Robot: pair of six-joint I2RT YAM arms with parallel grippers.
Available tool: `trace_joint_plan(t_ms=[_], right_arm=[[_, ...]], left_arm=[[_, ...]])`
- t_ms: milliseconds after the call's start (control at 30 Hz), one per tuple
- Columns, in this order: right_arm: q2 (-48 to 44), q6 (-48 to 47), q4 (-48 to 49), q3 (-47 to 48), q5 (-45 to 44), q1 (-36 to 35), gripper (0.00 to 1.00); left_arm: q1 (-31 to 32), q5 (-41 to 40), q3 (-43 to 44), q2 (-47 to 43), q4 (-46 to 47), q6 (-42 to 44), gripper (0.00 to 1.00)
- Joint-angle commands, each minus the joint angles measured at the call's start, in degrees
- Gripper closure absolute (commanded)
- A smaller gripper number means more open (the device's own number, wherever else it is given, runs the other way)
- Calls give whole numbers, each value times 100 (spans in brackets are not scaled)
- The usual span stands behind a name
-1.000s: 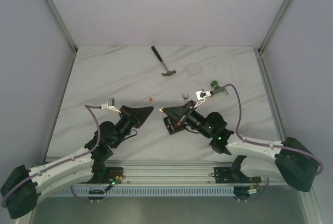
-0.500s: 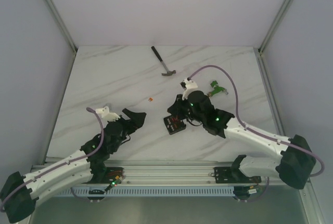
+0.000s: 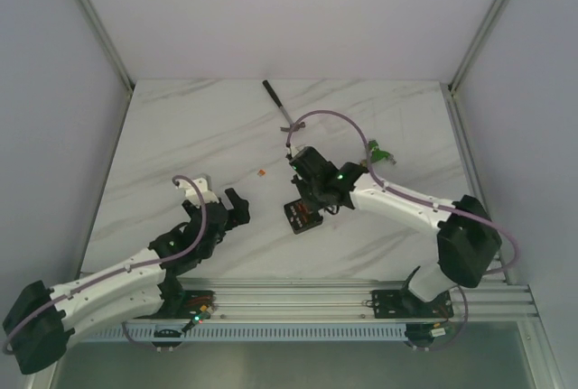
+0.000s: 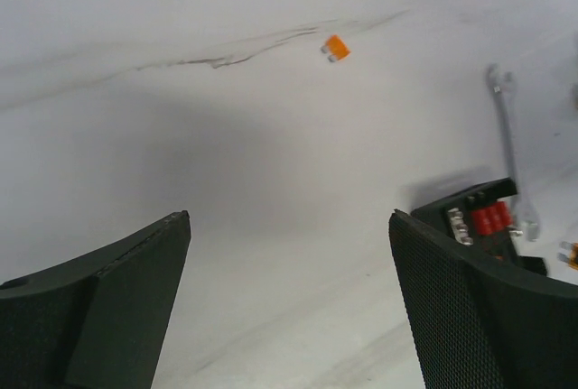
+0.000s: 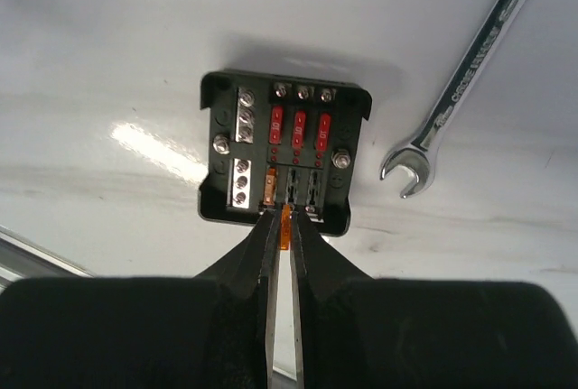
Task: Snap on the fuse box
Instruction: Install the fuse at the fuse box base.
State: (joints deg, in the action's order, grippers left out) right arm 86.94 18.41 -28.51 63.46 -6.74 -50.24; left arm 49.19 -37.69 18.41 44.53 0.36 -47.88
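The fuse box (image 5: 284, 150) is a small black squarish box lying open-side up on the marble, with three red fuses in its upper row and one orange fuse in its lower row. My right gripper (image 5: 287, 217) hangs over its near edge, shut on a small orange fuse (image 5: 286, 226) that sits at an empty lower slot. From above, the fuse box (image 3: 302, 217) lies just under the right gripper (image 3: 307, 199). My left gripper (image 3: 237, 210) stands open to the left of the box with nothing between its fingers (image 4: 479, 308); the fuse box (image 4: 479, 213) shows beside its right finger.
A steel wrench (image 5: 470, 69) lies just right of the box. A loose orange fuse (image 3: 260, 171) sits on the marble to the upper left. A hammer (image 3: 274, 96) lies at the back, and a green connector (image 3: 375, 150) at the right.
The left gripper has opened wide and drawn back to the left, away from the box. The right arm has swung over the box and now points down at it, still shut.
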Motion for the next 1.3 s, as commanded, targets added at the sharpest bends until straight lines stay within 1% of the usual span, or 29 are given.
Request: trace_joint_plan(t_ms=[0, 133, 233, 300, 400, 500, 667, 800, 1000, 1267], right_arm=[[389, -339, -813, 388, -99, 0, 100], [696, -400, -1020, 550, -96, -4, 100], [858, -417, -1081, 635, -45, -33, 100], [967, -426, -1105, 676, -29, -52, 100], [1100, -418, -1111, 755, -27, -102, 100], [1206, -403, -1103, 837, -49, -145, 100], [1347, -351, -1061, 930, -181, -160, 100], [1444, -287, -1059, 963, -333, -163, 100], [1501, -274, -1056, 953, -305, -171, 100], [1602, -276, -1024, 966, -239, -182, 100]], left_arm=[[-21, -309, 313, 296, -283, 641, 0], [-21, -511, 355, 479, -260, 1035, 0], [-23, -737, 313, 459, -176, 1373, 0], [-26, -709, 221, 363, -16, 1610, 0], [-19, -451, 19, 89, 298, 1796, 0], [-28, -251, -209, -211, 580, 1859, 0], [-19, -131, -304, -444, 660, 1913, 0], [-23, -14, -295, -375, 740, 1926, 0], [-19, 60, -244, -197, 781, 1940, 0], [-23, 103, -233, -182, 808, 1927, 0]])
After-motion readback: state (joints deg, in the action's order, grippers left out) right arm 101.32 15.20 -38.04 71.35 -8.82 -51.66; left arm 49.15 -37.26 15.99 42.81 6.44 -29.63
